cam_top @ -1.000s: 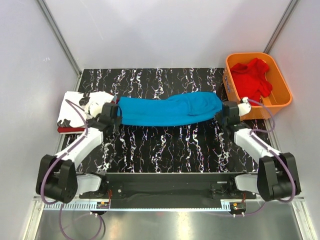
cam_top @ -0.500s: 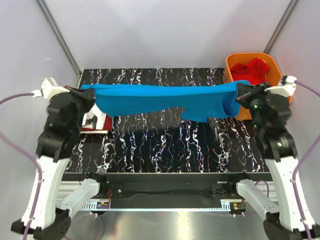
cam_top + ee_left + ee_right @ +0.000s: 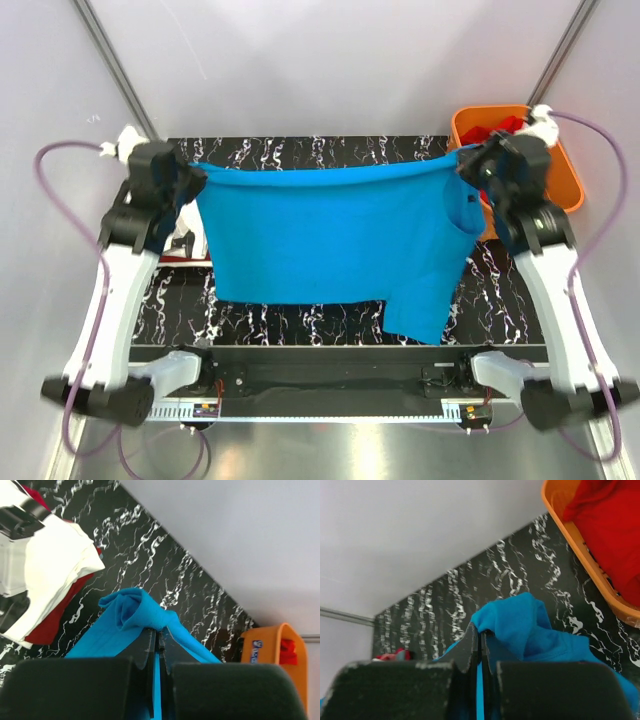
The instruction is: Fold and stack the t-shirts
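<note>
A bright blue t-shirt (image 3: 320, 240) hangs spread out in the air above the black marbled table (image 3: 300, 152), stretched between both raised arms. My left gripper (image 3: 192, 172) is shut on its left top corner (image 3: 135, 611). My right gripper (image 3: 462, 162) is shut on its right top corner (image 3: 520, 617). One sleeve hangs lower at the bottom right. A white t-shirt with black marks (image 3: 45, 575) lies on a dark red t-shirt (image 3: 52, 622) at the table's left edge, mostly hidden in the top view. A brighter red t-shirt (image 3: 610, 535) lies in the basket.
The orange plastic basket (image 3: 572, 182) stands at the back right, just behind my right arm. Grey walls close the cell on three sides. The arm bases and a black rail (image 3: 320, 372) run along the near edge.
Both arms rose higher and drew towards the near side with the blue t-shirt, which went from a bunched strip on the table to a sheet hanging open in the air.
</note>
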